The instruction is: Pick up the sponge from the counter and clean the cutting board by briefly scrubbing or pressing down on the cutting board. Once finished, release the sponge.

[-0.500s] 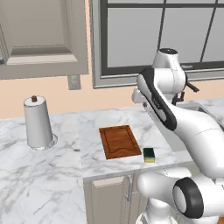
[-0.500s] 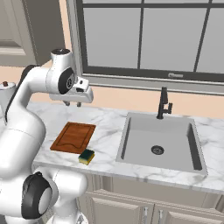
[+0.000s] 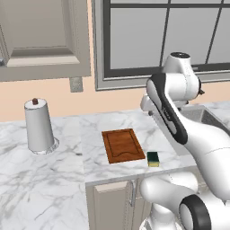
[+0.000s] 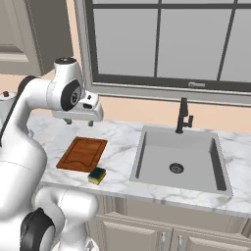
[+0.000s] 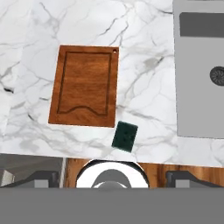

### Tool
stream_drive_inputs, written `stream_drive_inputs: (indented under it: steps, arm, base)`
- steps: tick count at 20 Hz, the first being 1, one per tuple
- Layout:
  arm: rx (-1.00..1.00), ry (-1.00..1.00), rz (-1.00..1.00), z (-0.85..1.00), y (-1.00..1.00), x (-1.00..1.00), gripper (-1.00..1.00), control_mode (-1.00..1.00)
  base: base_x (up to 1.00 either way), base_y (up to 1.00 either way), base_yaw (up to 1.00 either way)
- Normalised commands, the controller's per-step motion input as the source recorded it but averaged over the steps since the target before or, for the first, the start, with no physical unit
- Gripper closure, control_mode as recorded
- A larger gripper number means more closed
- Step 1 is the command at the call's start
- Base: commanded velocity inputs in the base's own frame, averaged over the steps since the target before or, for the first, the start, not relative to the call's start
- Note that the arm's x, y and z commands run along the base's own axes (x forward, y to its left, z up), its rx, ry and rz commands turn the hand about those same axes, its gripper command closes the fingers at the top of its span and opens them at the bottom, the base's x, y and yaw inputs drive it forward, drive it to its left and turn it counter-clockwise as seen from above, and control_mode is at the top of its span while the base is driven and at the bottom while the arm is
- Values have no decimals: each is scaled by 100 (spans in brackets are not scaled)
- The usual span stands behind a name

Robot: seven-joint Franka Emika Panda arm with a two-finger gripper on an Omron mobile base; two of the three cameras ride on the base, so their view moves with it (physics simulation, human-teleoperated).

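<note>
The reddish-brown cutting board (image 3: 123,145) lies flat on the white marble counter (image 3: 54,175), near its front edge. The small sponge (image 3: 153,158), green top over yellow, rests on the counter just off the board's near right corner, apart from it. In the hand view the board (image 5: 84,86) is at upper left and the sponge (image 5: 125,136) sits lower, near the middle. My gripper (image 4: 79,122) hangs high above the board's near end, open, with nothing between its fingertips (image 5: 41,178).
A sink (image 4: 179,157) with a dark faucet (image 4: 183,116) is set into the counter right of the sponge. A paper towel roll (image 3: 39,127) stands at the left. An upper cabinet (image 3: 40,36) and a window (image 4: 157,39) are on the back wall.
The hand has dropped slightly and shifted a little over the board. Board and sponge have not moved.
</note>
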Motion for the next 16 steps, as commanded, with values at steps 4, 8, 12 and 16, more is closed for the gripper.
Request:
stream_drive_inputs:
  steps: [4, 8, 12, 16]
  arm:
    - [0, 1, -4, -30, -18, -18, -100, -100]
    - [0, 16, -11, -46, -4, 3, -100, -100]
    - [0, 18, -5, -48, 0, 10, -100, -100]
    - [0, 8, 0, -44, -3, 1, -100, -100]
  base:
    - [0, 0, 0]
    - [0, 0, 0]
    - [0, 0, 0]
    - [0, 0, 0]
